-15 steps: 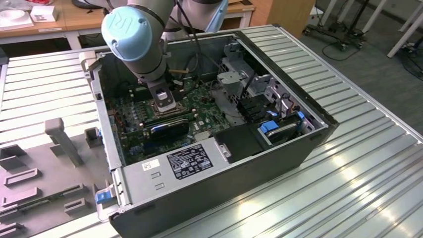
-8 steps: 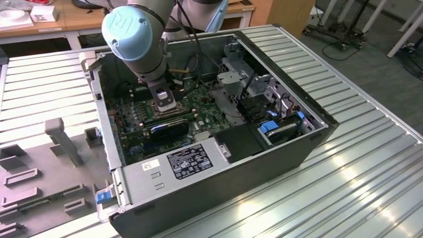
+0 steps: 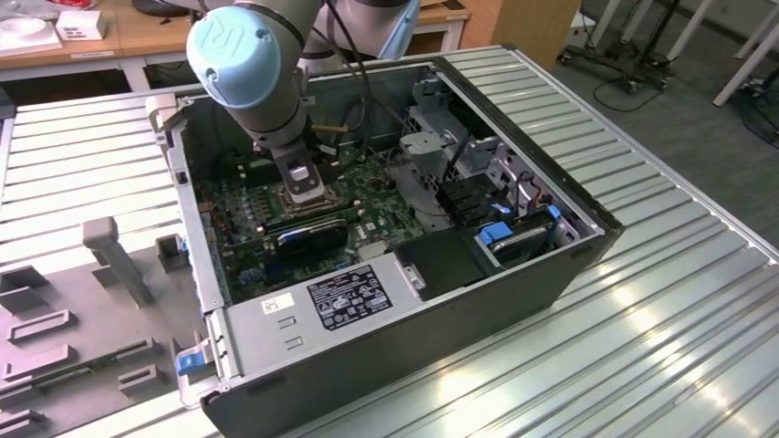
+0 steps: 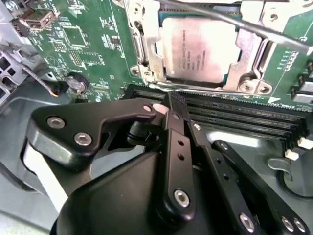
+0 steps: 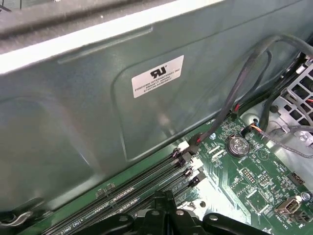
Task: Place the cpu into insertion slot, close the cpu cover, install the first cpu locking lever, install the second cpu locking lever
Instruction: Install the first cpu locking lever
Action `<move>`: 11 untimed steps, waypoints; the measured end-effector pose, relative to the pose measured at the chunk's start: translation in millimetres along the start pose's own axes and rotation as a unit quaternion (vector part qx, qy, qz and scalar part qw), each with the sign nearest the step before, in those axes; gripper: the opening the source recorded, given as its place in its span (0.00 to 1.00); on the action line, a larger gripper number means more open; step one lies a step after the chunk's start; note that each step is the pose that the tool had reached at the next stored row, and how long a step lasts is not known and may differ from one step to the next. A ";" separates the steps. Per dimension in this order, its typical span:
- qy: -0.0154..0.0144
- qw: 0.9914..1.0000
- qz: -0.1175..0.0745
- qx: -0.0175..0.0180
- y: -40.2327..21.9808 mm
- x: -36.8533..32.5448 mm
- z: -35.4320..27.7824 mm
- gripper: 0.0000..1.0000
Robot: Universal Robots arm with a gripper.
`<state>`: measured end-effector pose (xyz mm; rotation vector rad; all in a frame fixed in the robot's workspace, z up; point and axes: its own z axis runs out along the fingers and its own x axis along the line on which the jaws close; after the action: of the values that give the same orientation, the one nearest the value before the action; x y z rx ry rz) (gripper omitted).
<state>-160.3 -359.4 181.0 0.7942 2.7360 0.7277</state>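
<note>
In the second wrist view the cpu [image 4: 195,46] lies flat in the insertion slot, silvery top up. The cpu cover [image 4: 146,46] is down over it, its silver frame framing the chip and hiding the slot's rim. A thin metal locking lever [image 4: 244,24] runs slantwise across the cover's far side; whether it is latched I cannot tell. My gripper [image 4: 166,107] hovers just short of the socket over the black memory slots [image 4: 234,115], fingers shut with nothing between them. In the exterior view the gripper [image 3: 305,187] reaches down into the open computer case over the green board [image 3: 365,205].
The case walls [image 3: 402,319] close in on all sides. In the first wrist view a grey case wall [image 5: 98,98], black cables [image 5: 244,78] and a coin battery [image 5: 238,145] are near. Drive bays [image 3: 512,228] stand at the exterior view's right, and grey fixtures [image 3: 109,265] lie outside the case.
</note>
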 end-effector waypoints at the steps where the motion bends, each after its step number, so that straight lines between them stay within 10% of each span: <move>1: 0.000 1.000 0.000 0.000 0.5 -0.1 -0.8 0.11; 6: 0.001 1.000 0.000 0.001 4.8 -1.0 -7.4 0.11; 11: 0.007 0.999 0.002 0.039 6.3 -3.2 -7.1 0.11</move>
<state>-157.1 -359.3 190.4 0.8137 2.7917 0.6317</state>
